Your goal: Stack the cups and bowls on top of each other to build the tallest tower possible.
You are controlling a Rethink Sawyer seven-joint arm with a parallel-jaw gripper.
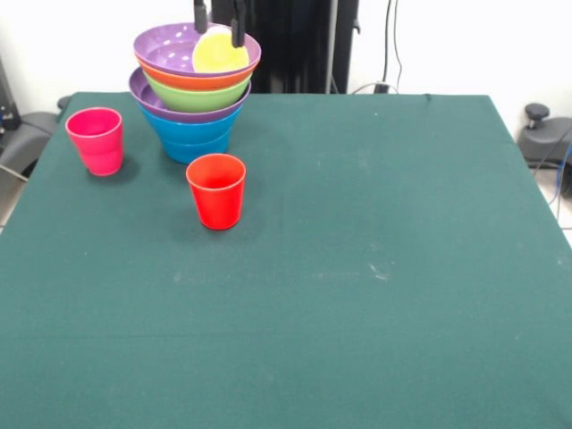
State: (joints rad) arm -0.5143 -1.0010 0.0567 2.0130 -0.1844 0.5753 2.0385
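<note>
Pincer (219, 25) spread open, straddling yellow cup (220, 52) lying tilted in tower's (195, 89) top bowl. Desk (357, 268) right side bare; tower near far-left edge.

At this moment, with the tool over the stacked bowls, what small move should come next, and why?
Probably lift the tool straight up, clear of the tower. The yellow cup already lies tilted inside the top purple bowl, and the open fingers straddle it, apparently not gripping it. The red cup and pink cup wait upright on the table.
</note>
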